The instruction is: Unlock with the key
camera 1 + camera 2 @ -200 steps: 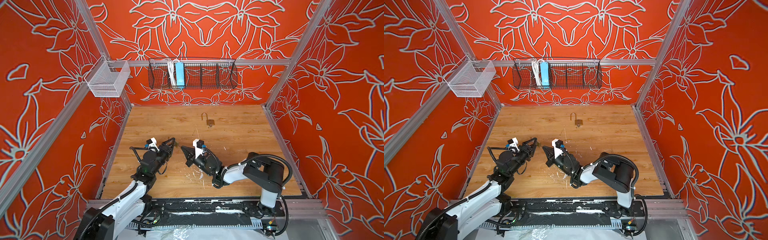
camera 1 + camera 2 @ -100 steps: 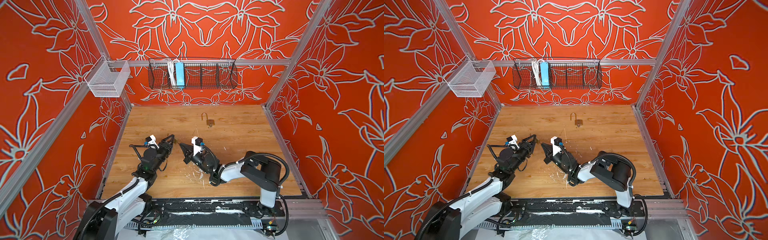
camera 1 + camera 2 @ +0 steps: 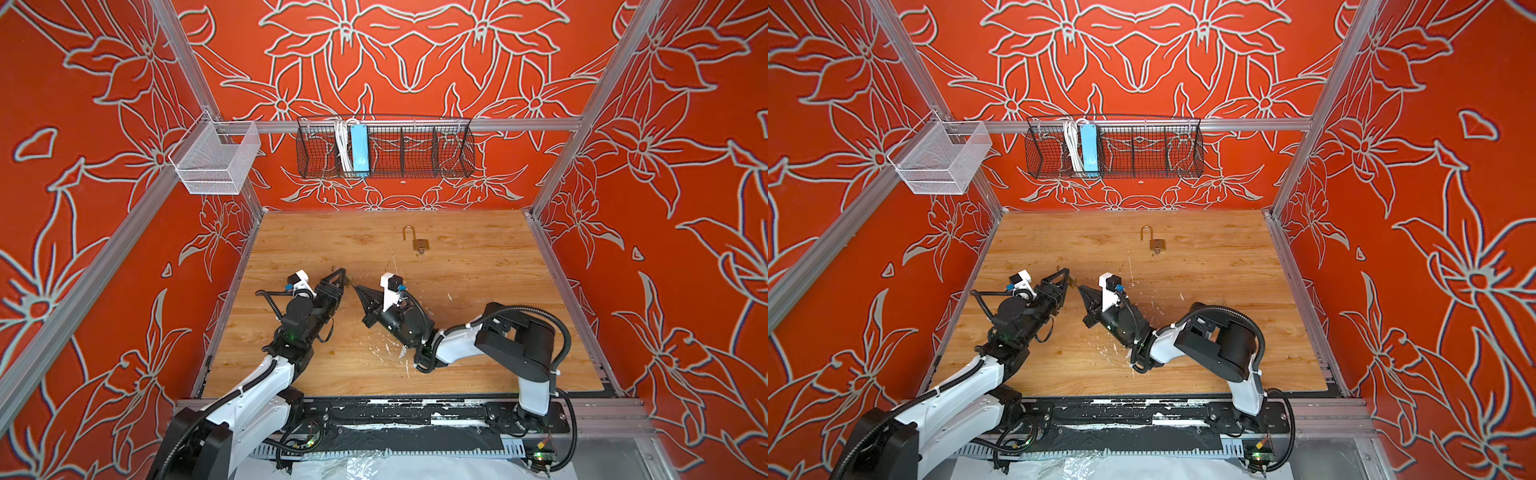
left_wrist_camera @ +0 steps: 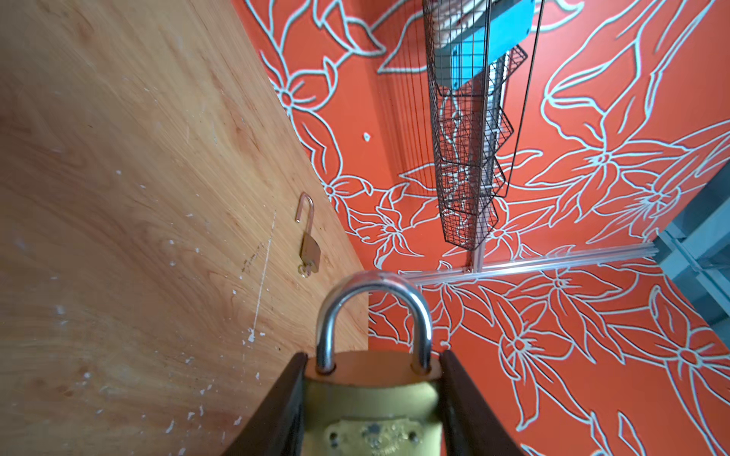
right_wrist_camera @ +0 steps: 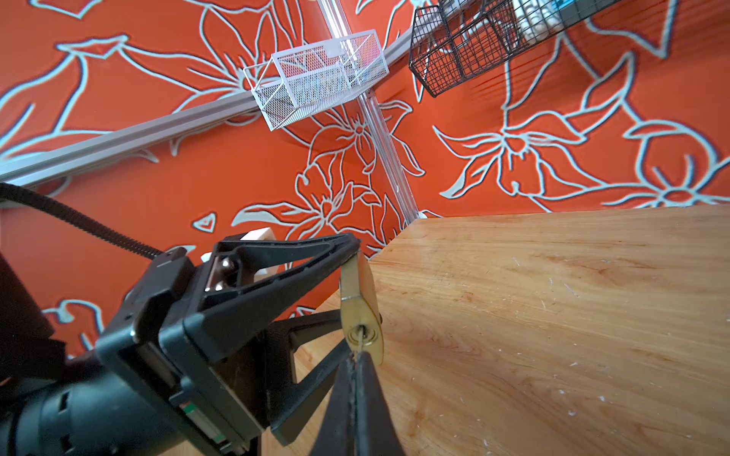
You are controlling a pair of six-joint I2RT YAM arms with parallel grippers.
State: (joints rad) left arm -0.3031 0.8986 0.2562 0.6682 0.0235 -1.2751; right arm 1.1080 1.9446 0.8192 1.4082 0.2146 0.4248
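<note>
Nearer than the spare padlock [image 3: 419,245], the left claw [image 4: 373,355] clamps the brass padlock [image 4: 371,398]; the right claw [image 5: 355,357] pinches the key [image 5: 358,342] in it.

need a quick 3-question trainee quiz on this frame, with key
1. True or false: the shackle of the padlock in the left hand is shut.
2. The right hand pinches: A) the key, B) a cable, C) nothing.
3. What lies on the table beyond both hands?
Key: 1 true; 2 A; 3 a second small padlock, shackle open.
</note>
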